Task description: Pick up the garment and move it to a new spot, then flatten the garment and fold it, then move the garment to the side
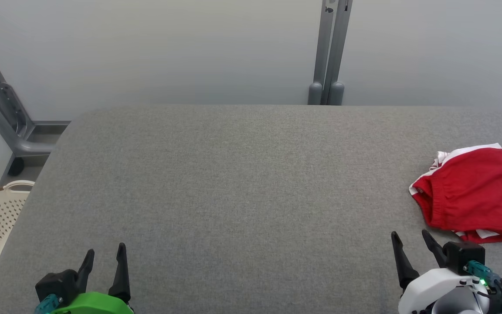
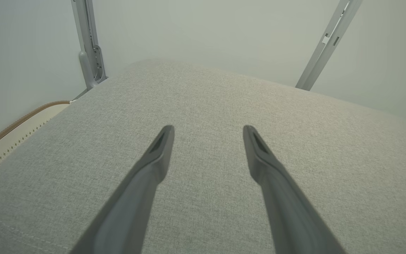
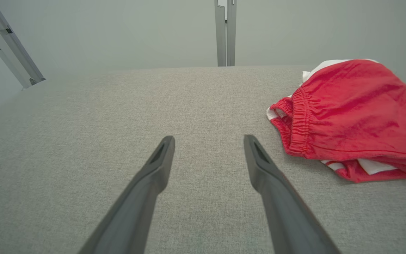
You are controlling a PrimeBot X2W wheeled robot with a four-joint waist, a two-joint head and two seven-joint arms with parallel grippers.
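Two grippers, left gripper point(image 1: 106, 248) and right gripper point(image 1: 409, 233), hang over the grey table point(image 1: 233, 174) with jaws wide apart, holding nothing. The red and white garment point(image 1: 473, 192) lies bunched on the table's right side, near the right gripper. The right wrist view shows its stretchy waistband point(image 3: 300, 120); the left wrist view shows a cream basket point(image 2: 16, 135) beside the table

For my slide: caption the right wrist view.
Right gripper, jaws open, beside crumpled red-and-white fabric shorts on grey fabric-covered table.
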